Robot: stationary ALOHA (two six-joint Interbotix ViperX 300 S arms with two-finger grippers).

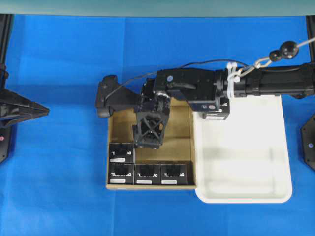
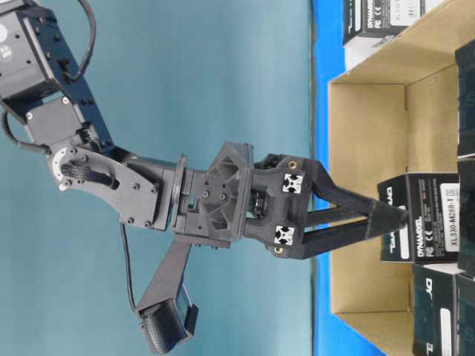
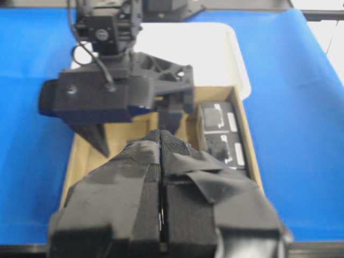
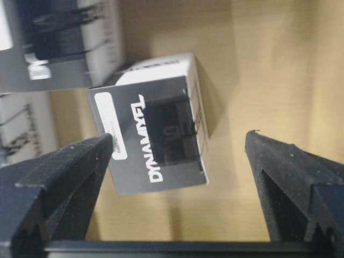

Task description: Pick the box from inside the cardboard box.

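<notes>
The right end effector (image 1: 146, 140) hangs inside the cardboard box (image 1: 183, 129), fingers pointing down and spread wide, holding nothing. In the right wrist view the two dark fingers (image 4: 64, 172) stand on either side of one black box (image 4: 153, 134), with an open gap only on the right, so the spread looks chosen to let the fingers straddle it before closing.

That box sits on the tan floor of the cardboard box, near the middle, behind the second row back from the near wall. Three more black boxes (image 1: 147, 173) line the near wall, packed tightly side by side. This one has bare floor to its right and beyond it, which probably makes it the easiest to reach.

The white tray (image 1: 275, 147) lies just right of the cardboard box on the blue bench (image 1: 59, 187), seemingly to receive what is lifted out.

The left end effector (image 3: 161, 161) is parked at the left, its padded fingers pressed together around nothing.
</notes>
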